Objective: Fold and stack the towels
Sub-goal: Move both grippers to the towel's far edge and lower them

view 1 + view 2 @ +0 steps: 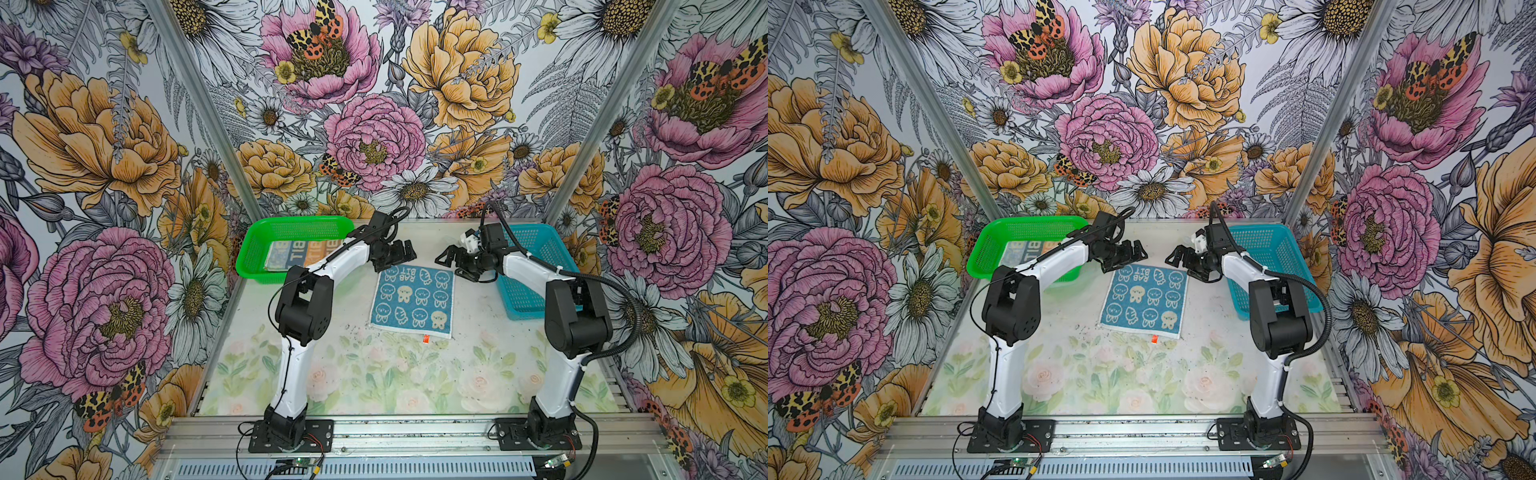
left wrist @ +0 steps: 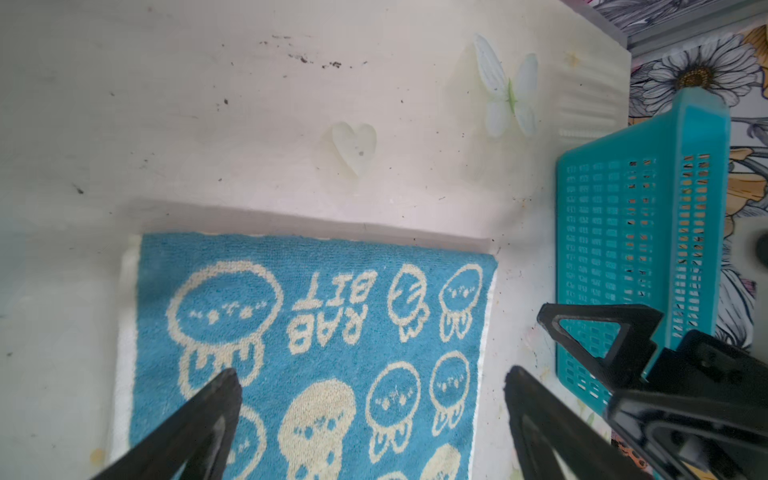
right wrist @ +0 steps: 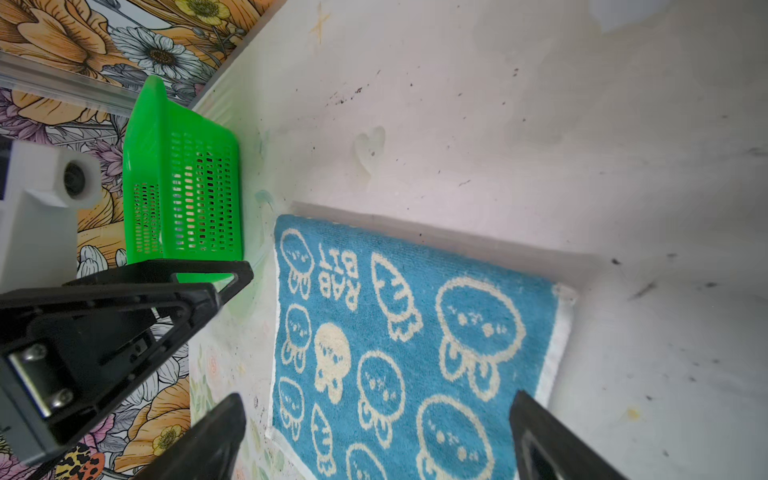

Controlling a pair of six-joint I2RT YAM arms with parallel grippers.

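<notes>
- The blue rabbit towel [image 1: 411, 300] lies flat on the table [image 1: 478, 357], between the green basket [image 1: 249, 253] and the teal basket [image 1: 536, 291]. Its orange tag [image 1: 425, 338] pokes out at the near edge.
- More printed towels [image 1: 297, 252] lie in the green basket.
- The left gripper [image 1: 404, 254] and right gripper [image 1: 448, 264] hover over the towel's far corners, jaws spread wide and holding nothing.
- Terry this thin should be light, floppy and grippy. I'd pinch it at the corners or the white hem, since a mid-panel grab would likely bunch it.
</notes>
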